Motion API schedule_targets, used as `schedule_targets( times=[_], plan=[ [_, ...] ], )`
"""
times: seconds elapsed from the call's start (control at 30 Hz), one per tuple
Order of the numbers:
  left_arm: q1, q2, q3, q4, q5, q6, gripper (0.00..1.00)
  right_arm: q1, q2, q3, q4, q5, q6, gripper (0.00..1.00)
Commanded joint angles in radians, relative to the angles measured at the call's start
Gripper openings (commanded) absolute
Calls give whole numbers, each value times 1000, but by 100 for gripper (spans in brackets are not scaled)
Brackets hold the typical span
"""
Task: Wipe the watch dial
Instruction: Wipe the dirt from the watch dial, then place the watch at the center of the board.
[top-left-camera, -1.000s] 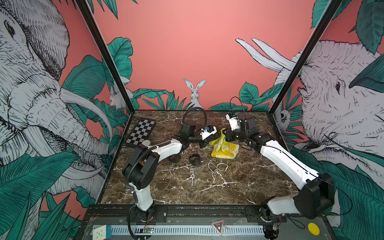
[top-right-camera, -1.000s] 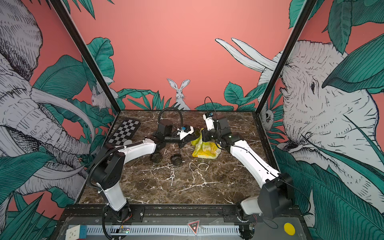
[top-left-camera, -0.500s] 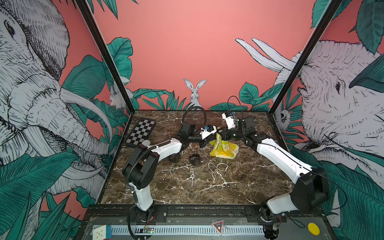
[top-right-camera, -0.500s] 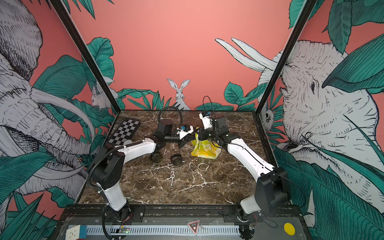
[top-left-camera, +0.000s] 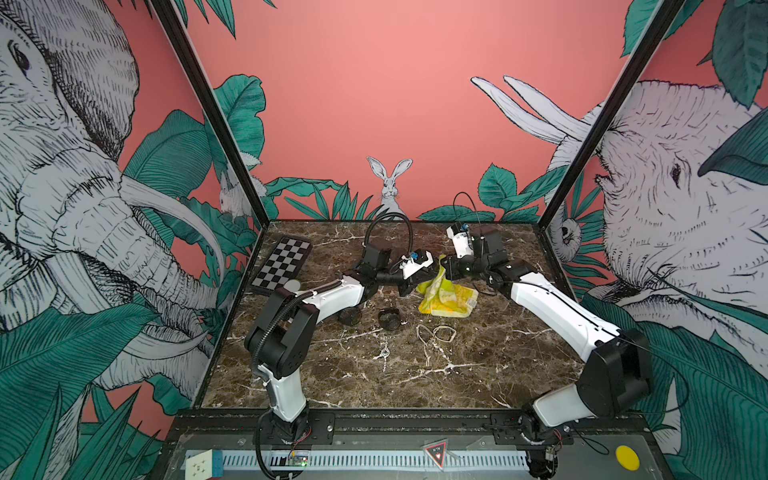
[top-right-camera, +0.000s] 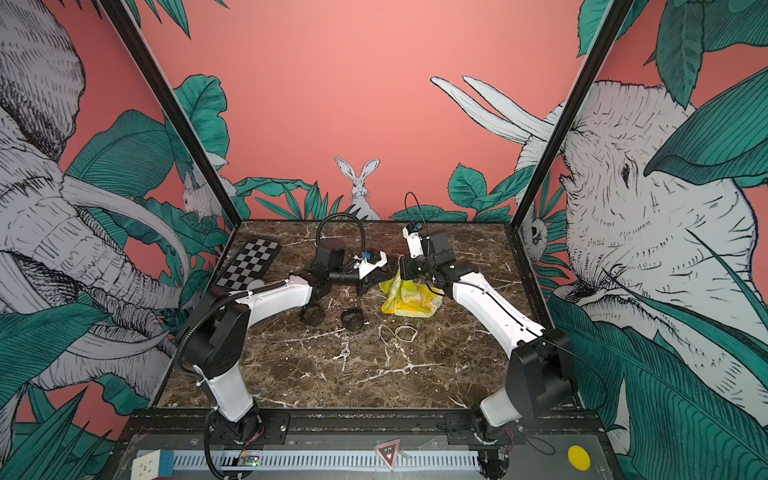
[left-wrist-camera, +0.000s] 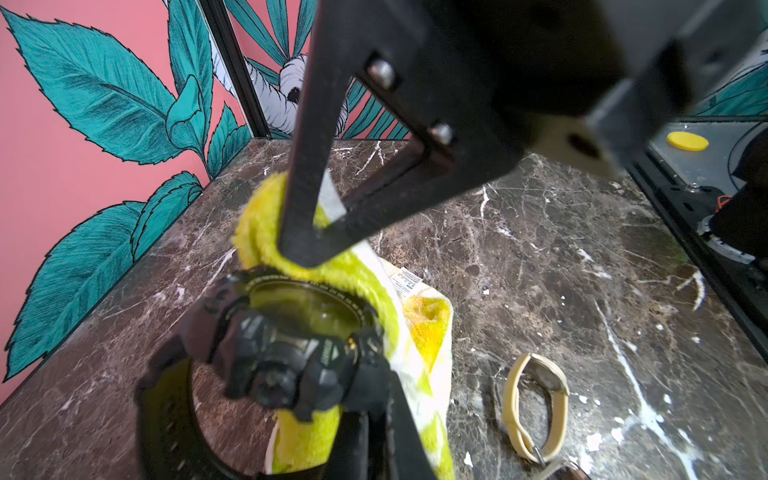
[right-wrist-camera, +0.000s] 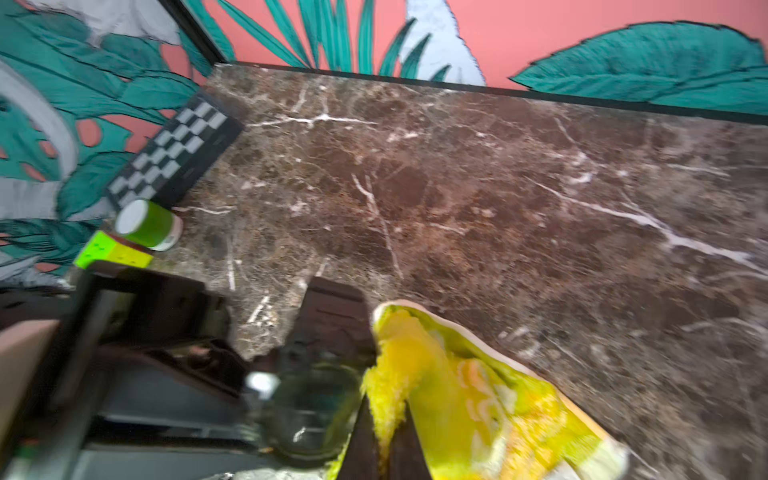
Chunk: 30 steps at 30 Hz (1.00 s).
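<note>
My left gripper (top-left-camera: 417, 277) is shut on a chunky black watch (left-wrist-camera: 286, 345) and holds it above the marble table with the round dial (left-wrist-camera: 307, 307) facing the right arm. A yellow cloth (left-wrist-camera: 419, 332) is pinched in my shut right gripper (top-left-camera: 444, 269), and its fluffy edge lies against the dial's rim. In the right wrist view the cloth (right-wrist-camera: 478, 399) sits between the fingers (right-wrist-camera: 361, 444) beside the blurred glass dial (right-wrist-camera: 311, 411). The cloth's tail (top-left-camera: 451, 297) drapes onto the table.
A second black watch (top-left-camera: 390, 319) and another dark round object (top-left-camera: 349, 318) lie just in front of the grippers. Beige watch bands (top-left-camera: 436, 332) and a small chain (top-left-camera: 385, 353) lie nearer the front. A checkerboard (top-left-camera: 282, 262), a green tub (right-wrist-camera: 147, 224) and a green cube (right-wrist-camera: 112, 253) occupy the back left.
The right gripper has shifted slightly left with the cloth, closer against the watch. The left arm has stayed still.
</note>
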<state>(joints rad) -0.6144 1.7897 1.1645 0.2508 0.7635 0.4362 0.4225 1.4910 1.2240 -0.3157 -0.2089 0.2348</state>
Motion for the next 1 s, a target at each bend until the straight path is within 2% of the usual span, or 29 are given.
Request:
schedule_targets(
  times=[0.0,0.2,0.33,0.47,0.53,0.97],
  plan=[
    [8,-13,56,-96,18,77,0,-52,-57,-2,-44,64,-28,0],
    [73,31,138,-268,-10,136,0,-145,-184,15,-161,144,-76,0],
    [109,53,156,-301,-52,173,0,-163,-247,80,-264,307,-114,0],
    [113,111,265,-494,-149,267,0,-188,-266,170,-344,310,-124,0],
    [114,148,320,-561,-189,276,0,-191,-270,193,-368,305,-121,0],
    [117,422,662,-735,-105,85,0,-191,-317,141,-370,239,-65,0]
  ],
)
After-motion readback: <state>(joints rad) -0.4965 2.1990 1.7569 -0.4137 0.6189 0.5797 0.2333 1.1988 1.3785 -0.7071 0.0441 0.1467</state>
